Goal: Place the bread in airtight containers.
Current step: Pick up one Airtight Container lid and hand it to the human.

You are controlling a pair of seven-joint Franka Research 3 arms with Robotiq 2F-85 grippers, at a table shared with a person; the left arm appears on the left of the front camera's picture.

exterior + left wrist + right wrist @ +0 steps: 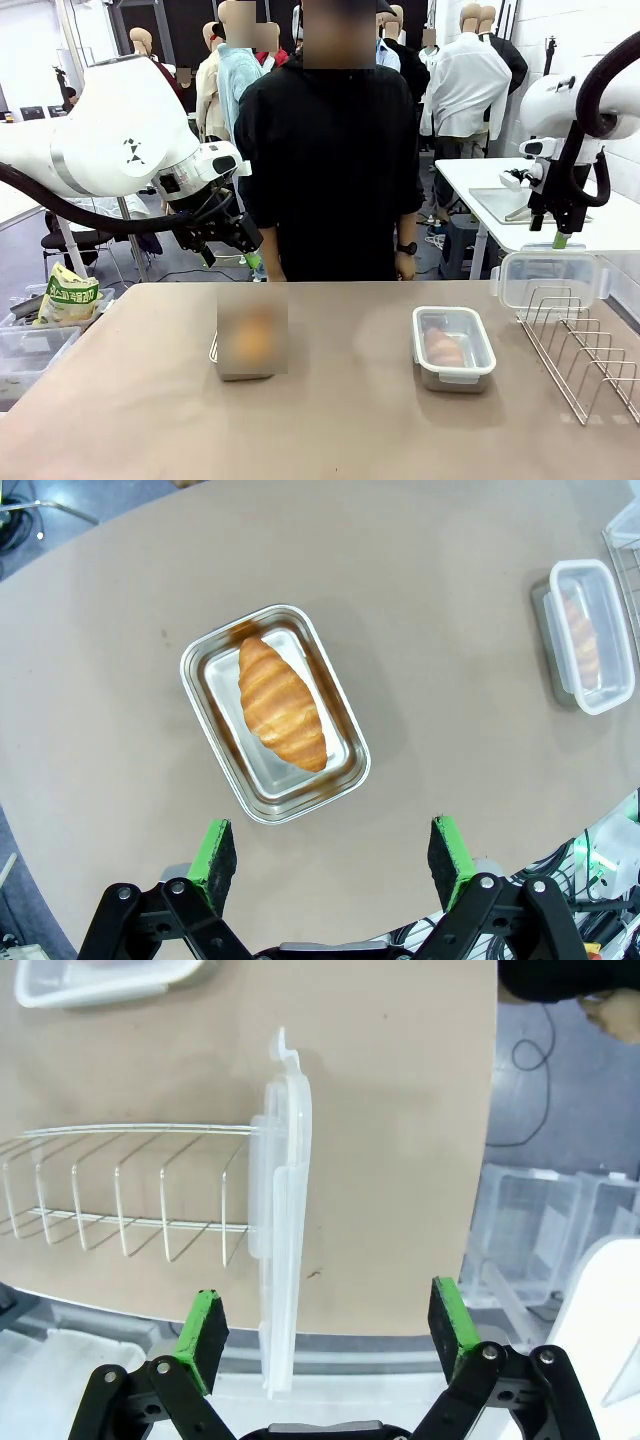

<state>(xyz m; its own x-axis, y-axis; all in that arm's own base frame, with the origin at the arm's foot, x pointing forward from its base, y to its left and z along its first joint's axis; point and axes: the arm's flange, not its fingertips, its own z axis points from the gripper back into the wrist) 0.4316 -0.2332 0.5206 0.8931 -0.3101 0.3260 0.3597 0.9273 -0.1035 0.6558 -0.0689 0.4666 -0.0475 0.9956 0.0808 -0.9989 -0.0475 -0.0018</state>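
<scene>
An open steel airtight container [203,668] lies below my left gripper [330,852], with one golden croissant [280,702] of the bread inside. That gripper [250,258] hovers open above the table's far left side. A second airtight container [453,347] [590,635], right of centre, has a clear lid on and a croissant [443,347] inside. Another clear lid [550,278] [280,1220] stands on edge in the wire rack [585,350] [120,1190]. My right gripper [560,238] [325,1325] hangs open just above it, its green pads on either side without touching.
A person in black [335,150] stands at the far edge of the table. Clear plastic bins [30,350] and a yellow-green bag [65,295] sit off the table's left side. The brown tabletop [340,420] between the containers and the near edge is bare.
</scene>
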